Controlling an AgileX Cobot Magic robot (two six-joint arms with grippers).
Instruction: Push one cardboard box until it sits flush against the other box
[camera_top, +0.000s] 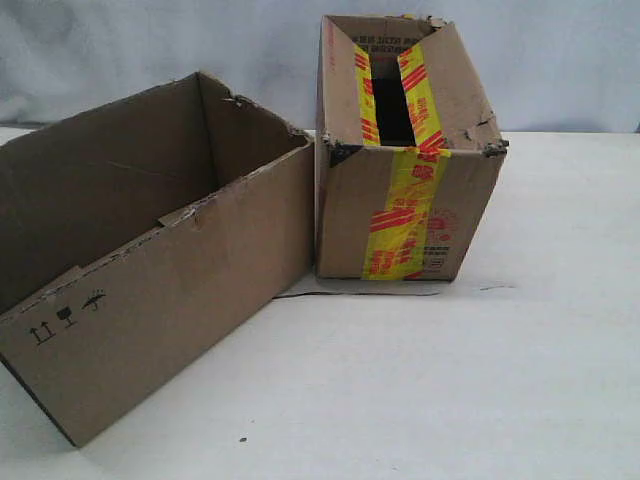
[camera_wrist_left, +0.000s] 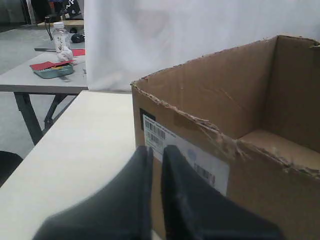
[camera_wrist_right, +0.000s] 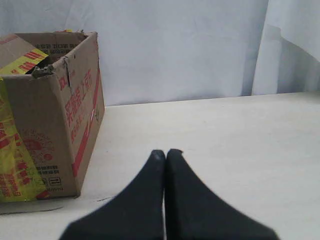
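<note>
The plain cardboard box (camera_top: 150, 270) lies at the left, top open and ragged, with black handling symbols on its near side. Its far right corner touches the other box (camera_top: 405, 160), which stands upright with yellow tape printed in red. A wedge of table shows between their near sides. No gripper appears in the exterior view. In the left wrist view my left gripper (camera_wrist_left: 156, 150) is shut, tips close against the plain box's (camera_wrist_left: 225, 130) end by the white barcode label (camera_wrist_left: 185, 157). My right gripper (camera_wrist_right: 165, 153) is shut over bare table, to the side of the taped box (camera_wrist_right: 47, 110).
The white table (camera_top: 450, 380) carries both boxes, and a pale backdrop hangs behind. Past the table's left edge, the left wrist view shows another table (camera_wrist_left: 35, 80) with a bottle (camera_wrist_left: 61, 40) and a tray on it.
</note>
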